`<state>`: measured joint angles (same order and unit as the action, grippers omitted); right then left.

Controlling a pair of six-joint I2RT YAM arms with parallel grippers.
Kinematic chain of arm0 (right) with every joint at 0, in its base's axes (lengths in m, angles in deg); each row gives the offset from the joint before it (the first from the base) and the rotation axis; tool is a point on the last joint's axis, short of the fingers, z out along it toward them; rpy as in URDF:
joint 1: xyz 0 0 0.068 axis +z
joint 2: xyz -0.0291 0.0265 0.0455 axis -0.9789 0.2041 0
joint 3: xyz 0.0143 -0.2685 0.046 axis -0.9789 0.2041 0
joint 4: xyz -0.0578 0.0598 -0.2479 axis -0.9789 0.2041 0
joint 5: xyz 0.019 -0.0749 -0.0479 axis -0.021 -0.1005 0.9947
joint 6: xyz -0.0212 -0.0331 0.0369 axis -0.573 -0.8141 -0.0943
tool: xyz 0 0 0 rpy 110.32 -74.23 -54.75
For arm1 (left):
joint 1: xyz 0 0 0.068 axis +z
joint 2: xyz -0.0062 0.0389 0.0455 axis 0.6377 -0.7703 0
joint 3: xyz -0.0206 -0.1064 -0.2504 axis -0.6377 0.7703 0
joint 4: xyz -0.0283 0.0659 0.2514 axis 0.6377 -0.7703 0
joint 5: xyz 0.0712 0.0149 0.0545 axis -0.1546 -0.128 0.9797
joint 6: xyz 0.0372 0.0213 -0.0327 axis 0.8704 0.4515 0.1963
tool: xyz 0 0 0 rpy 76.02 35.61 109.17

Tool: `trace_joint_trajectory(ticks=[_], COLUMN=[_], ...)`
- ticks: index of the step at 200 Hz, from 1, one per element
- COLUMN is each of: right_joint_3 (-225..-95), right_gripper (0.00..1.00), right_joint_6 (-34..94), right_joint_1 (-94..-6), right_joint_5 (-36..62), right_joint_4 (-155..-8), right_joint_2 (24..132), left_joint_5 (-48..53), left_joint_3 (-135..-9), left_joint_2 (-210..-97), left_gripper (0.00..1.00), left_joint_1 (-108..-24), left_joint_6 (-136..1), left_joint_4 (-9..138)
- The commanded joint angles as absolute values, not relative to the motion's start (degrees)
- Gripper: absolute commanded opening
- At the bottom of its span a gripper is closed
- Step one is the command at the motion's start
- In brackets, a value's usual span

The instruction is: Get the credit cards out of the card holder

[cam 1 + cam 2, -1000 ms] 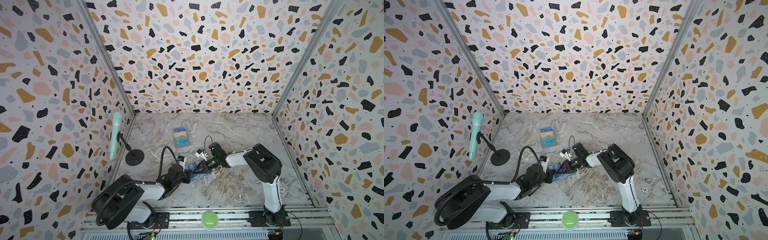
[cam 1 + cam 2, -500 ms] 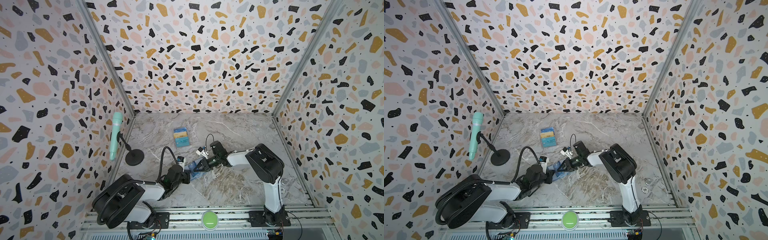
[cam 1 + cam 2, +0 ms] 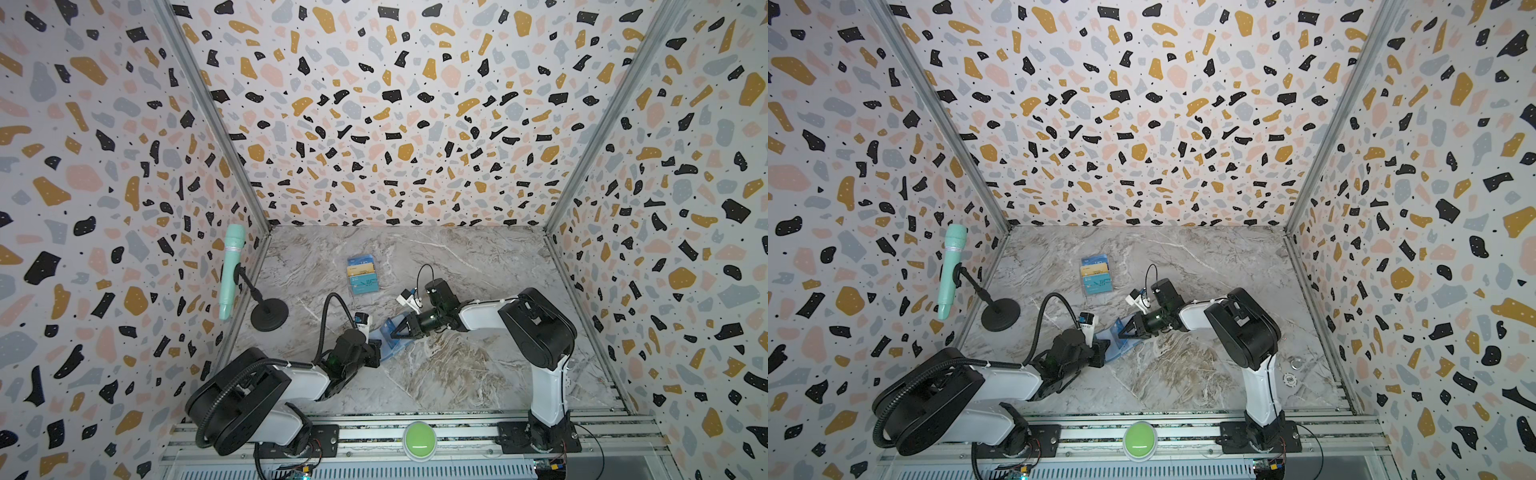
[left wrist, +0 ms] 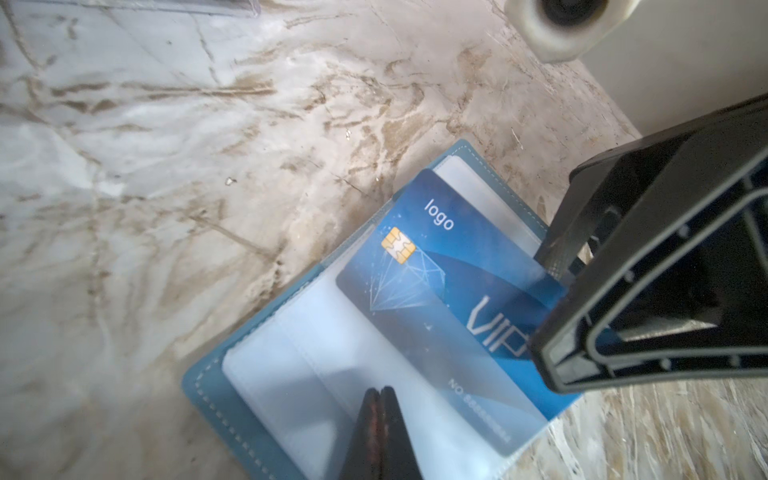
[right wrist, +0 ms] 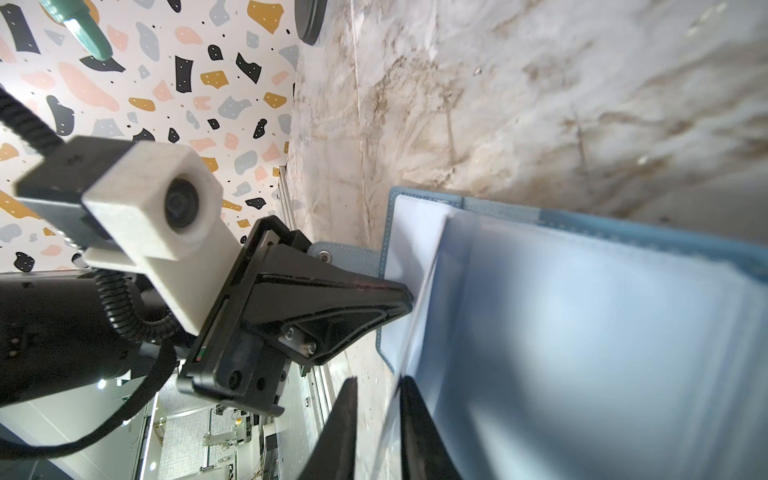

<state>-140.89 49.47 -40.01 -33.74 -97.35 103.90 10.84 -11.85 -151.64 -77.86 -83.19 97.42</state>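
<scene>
Card holder: lay open on the worktop, bare marble all round. Blue card: read "logo" and "VIP", halfway out of its sleeve. My left hand was pinched tight on the card holder's clear sleeve. My right hand stood slightly apart at the card's corner.

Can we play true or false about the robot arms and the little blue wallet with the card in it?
1. The card holder lies open on the table. True.
2. The blue card has a gold chip on it. True.
3. The blue card says "BANK". False: it reads "logo" and "VIP".
4. The microphone is red. False: it is mint green.
5. The left end effector has its fingers closed together. True.
6. The blue card is all the way out of the card holder. False: part of it sits under a clear pocket.
</scene>
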Motion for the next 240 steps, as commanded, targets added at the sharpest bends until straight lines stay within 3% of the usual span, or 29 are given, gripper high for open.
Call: trace_joint_trajectory(ticks=[1,90,158,232,240], right_joint_3=[-140.71,-139.04,-137.89,-140.28,-140.92], right_gripper=[0.17,0.05,0.02,0.00,0.00], right_joint_6=[48.02,46.62,46.12,34.57,32.64], right_joint_1=[-40.39,-42.15,-43.44,-48.64,-49.20], right_joint_5=[-33.06,-30.94,-30.77,-27.35,-25.82], right_joint_4=[-96.05,-94.35,-94.13,-80.10,-77.55], right_joint_2=[101.16,98.74,97.21,89.95,88.76], left_joint_5=[10.47,10.65,11.13,11.95,12.49], left_joint_3=[-10.34,-10.52,-11.00,-15.06,-16.14], left_joint_2=[-152.32,-152.09,-150.61,-144.68,-143.05], left_gripper=[0.00,0.00,0.00,0.00,0.04], left_joint_1=[-77.50,-77.50,-77.50,-77.50,-77.50], left_joint_6=[-81.90,-81.82,-81.81,-80.60,-80.30], left_joint_4=[93.47,92.89,91.32,84.78,82.82])
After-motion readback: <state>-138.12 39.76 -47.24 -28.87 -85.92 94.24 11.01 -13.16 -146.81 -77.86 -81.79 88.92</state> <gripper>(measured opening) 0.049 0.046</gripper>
